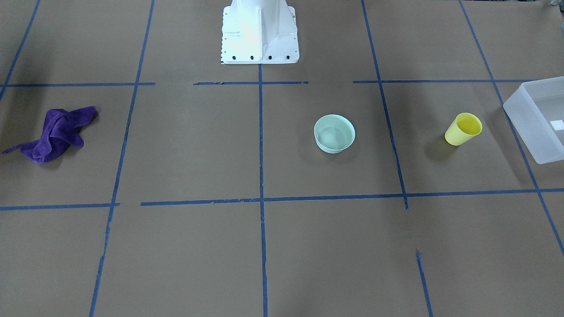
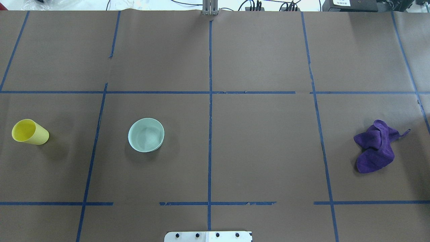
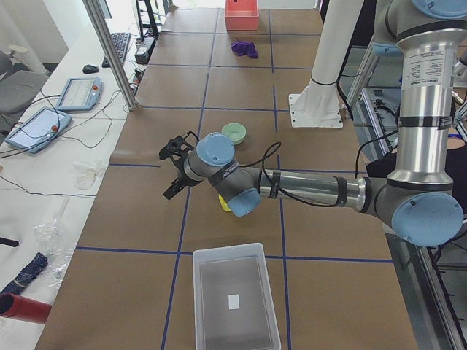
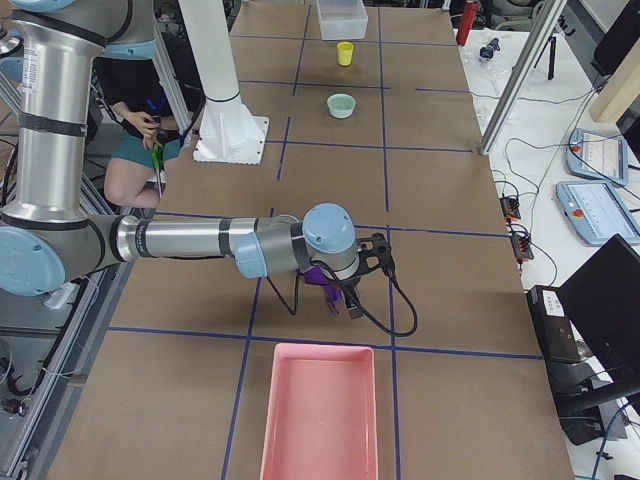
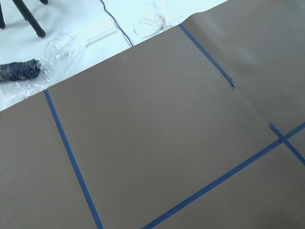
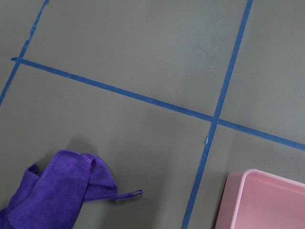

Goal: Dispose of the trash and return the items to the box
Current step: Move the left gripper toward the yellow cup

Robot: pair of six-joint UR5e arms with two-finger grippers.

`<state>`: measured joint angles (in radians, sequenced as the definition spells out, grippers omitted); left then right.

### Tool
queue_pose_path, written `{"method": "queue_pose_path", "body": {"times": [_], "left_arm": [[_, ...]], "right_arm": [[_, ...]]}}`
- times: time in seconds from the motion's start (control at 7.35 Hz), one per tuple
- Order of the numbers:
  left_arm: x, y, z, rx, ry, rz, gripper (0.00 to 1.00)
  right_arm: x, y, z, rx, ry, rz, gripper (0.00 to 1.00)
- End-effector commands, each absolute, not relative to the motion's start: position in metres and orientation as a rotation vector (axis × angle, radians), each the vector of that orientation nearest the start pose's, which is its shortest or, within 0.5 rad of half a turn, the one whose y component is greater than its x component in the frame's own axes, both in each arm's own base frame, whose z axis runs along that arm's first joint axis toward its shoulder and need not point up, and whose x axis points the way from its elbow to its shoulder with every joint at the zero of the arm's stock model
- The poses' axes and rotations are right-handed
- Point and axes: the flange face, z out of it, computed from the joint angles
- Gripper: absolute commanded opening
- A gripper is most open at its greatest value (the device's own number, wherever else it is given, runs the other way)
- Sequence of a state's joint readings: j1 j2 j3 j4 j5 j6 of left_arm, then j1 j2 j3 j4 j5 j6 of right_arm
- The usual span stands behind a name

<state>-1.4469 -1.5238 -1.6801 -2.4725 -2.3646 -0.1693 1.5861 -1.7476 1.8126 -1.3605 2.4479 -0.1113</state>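
The yellow cup (image 1: 462, 129) stands upright on the brown table, on my left side (image 2: 29, 132). The mint-green bowl (image 1: 334, 133) sits upright and empty nearer the middle (image 2: 146, 134). The frosted-white box (image 1: 535, 119) lies beyond the cup at the table's left end (image 3: 235, 302). My left gripper (image 3: 169, 171) hovers over the table's left part, away from the bowl and cup. My right gripper (image 4: 368, 278) hangs high over the table near a purple cloth (image 4: 320, 275). Both grippers show only in the side views, so I cannot tell whether they are open or shut.
The crumpled purple cloth (image 2: 376, 146) lies on my right side. A pink bin (image 4: 320, 415) sits at the table's right end, its corner showing in the right wrist view (image 6: 262, 200). The white robot base (image 1: 260, 33) stands at the near middle edge.
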Motion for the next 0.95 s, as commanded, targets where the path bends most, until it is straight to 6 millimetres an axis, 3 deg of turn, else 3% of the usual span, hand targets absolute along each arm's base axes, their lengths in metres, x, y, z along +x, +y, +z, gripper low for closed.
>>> {"method": "queue_pose_path", "body": {"times": [0.0,0.14,0.41,0.54,0.68,0.82], "left_arm": [[0.080,-0.463,0.528,0.730,0.975,0.416,1.00],[0.104,-0.443,0.541,0.617,1.025,0.347,1.00],[0.107,-0.407,0.583,0.602,0.848,0.248,0.96],[0.108,-0.397,0.595,0.562,0.836,0.210,0.80],[0.117,-0.395,0.596,0.542,0.846,0.206,0.71],[0.127,-0.392,0.597,0.521,0.857,0.214,0.70]], "right_arm": [[0.063,-0.426,0.591,0.344,-0.853,-0.224,1.00],[0.063,-0.425,0.592,0.343,-0.852,-0.224,1.00],[0.063,-0.418,0.597,0.332,-0.856,-0.218,1.00],[0.063,-0.417,0.599,0.329,-0.855,-0.216,1.00],[0.063,-0.416,0.600,0.327,-0.855,-0.216,1.00],[0.063,-0.415,0.601,0.326,-0.855,-0.216,1.00]]}}
